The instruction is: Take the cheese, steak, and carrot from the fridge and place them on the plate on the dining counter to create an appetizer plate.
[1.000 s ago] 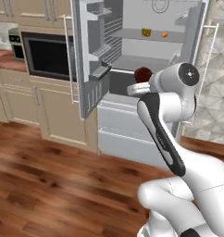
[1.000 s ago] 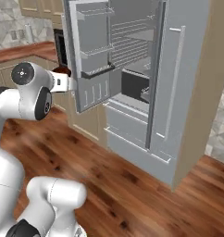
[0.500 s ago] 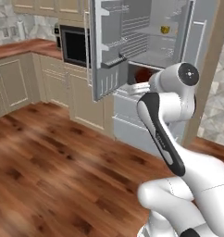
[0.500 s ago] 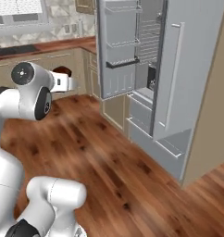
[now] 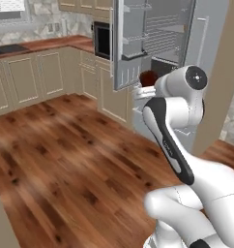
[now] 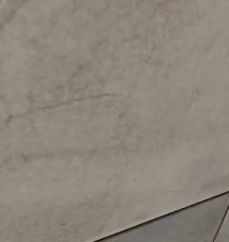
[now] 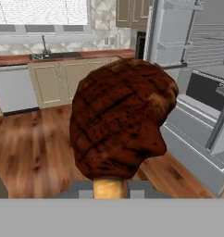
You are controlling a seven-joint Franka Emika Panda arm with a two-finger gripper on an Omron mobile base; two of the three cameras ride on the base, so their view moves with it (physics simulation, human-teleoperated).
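1 steak (image 7: 119,120), dark brown-red and scored across its face, sits clamped in the closed gripper (image 7: 109,187), held up in the air above the wood floor (image 5: 61,155). Behind it stands the fridge (image 5: 153,43) with its left door (image 5: 131,46) swung open, wire-railed shelves showing. Further left, a black built-in oven (image 5: 102,41) sits among beige cabinets (image 5: 36,77).

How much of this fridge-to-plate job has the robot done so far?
In hand: the pincer is shut on the steak, out of the fridge, whose door stands open. A yellow bit shows below the steak in the hand view; that is the steak's bone end, not the cheese. Left: carrying the steak to the plate. Nothing here shows the cheese or carrot delivered.
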